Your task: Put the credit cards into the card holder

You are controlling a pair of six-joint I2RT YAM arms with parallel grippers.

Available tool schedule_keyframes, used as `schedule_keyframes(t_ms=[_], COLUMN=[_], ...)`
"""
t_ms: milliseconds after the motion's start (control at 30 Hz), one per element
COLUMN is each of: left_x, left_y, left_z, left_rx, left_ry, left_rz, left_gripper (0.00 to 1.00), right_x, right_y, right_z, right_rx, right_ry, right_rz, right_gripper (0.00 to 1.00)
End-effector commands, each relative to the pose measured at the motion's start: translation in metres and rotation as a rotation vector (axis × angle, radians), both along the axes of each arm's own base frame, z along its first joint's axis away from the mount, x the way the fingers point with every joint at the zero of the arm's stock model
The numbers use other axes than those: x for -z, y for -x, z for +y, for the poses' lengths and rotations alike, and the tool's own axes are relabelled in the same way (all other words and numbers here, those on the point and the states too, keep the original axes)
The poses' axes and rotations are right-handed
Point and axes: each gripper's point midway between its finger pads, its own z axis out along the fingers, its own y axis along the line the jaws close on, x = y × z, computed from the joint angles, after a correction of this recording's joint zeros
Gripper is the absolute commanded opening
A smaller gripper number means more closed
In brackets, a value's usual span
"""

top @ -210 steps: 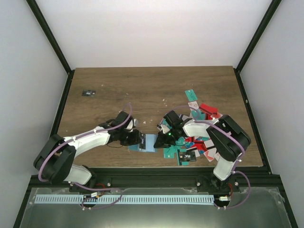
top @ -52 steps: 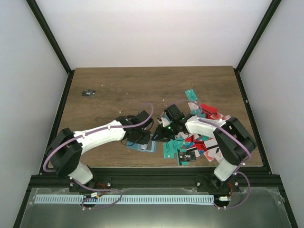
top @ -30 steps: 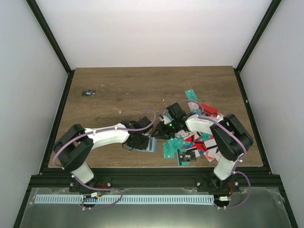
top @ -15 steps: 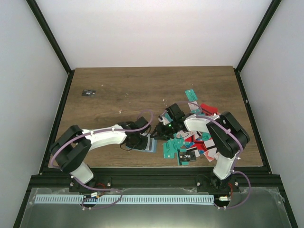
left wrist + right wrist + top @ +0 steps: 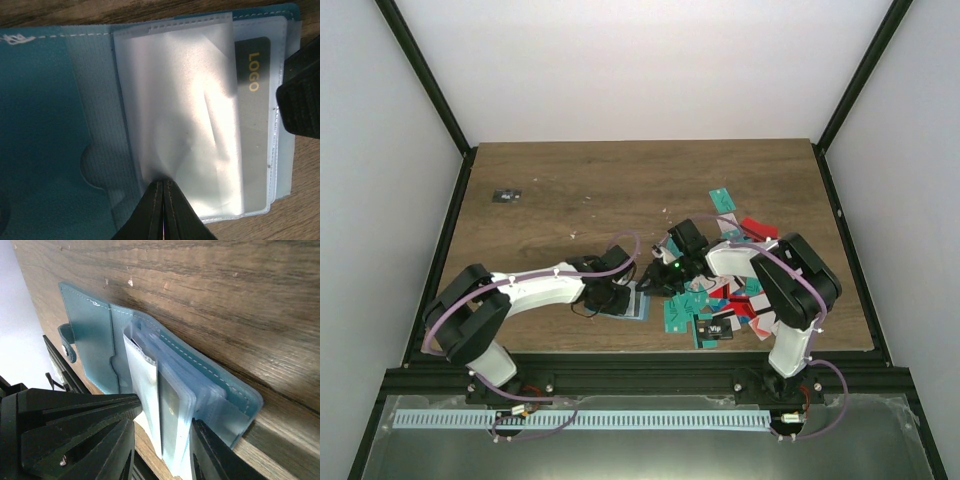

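Observation:
The card holder [image 5: 636, 304] lies open on the wood, teal with clear sleeves [image 5: 175, 100]. A dark card marked LOGO [image 5: 252, 100] sits inside one sleeve. My left gripper [image 5: 163, 182] is shut, its tips pressing down on a clear sleeve [image 5: 142, 390]. My right gripper [image 5: 164, 424] is part open, and its fingers [image 5: 210, 455] straddle the edge of the sleeve stack with the dark card [image 5: 172, 405] in it. One of its fingers [image 5: 300, 95] shows at the holder's right edge. The other credit cards [image 5: 730, 298] lie in a heap to the right.
A black card with white marks [image 5: 715, 328] lies at the heap's near side, close to the table's front edge. A tiny black object [image 5: 506, 195] sits far left at the back. Both arms meet over the holder [image 5: 90, 340].
The left gripper came down over the holder and settled on its sleeves. Over the last half second neither arm moves much.

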Motion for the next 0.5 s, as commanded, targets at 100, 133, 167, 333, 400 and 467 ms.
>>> schedule_keyframes(t_ms=[100,133,167,333,400,467], left_x=[0.017,0.017,0.017,0.015,0.014,0.012], left_y=[0.008,0.009,0.008,0.008,0.008,0.008], left_z=[0.012,0.012,0.012,0.011,0.010,0.008], left_rx=[0.003,0.003,0.002,0.002,0.004,0.004], left_ry=[-0.045,-0.044,-0.043,-0.035,-0.029,-0.017], left_rz=[0.034,0.034,0.033,0.031,0.029,0.029], left_gripper=[0.04,0.04,0.04,0.04,0.04,0.04], right_x=[-0.012,-0.012,-0.011,-0.015,-0.020,-0.024], right_y=[0.002,0.003,0.004,0.008,0.009,0.010], right_z=[0.011,0.011,0.012,0.015,0.016,0.017], right_rx=[-0.043,-0.046,-0.051,-0.066,-0.072,-0.075], right_ry=[-0.035,-0.033,-0.029,-0.015,-0.019,-0.021], right_rz=[-0.039,-0.039,-0.039,-0.051,-0.060,-0.067], right_gripper=[0.33,0.32,0.33,0.31,0.31,0.31])
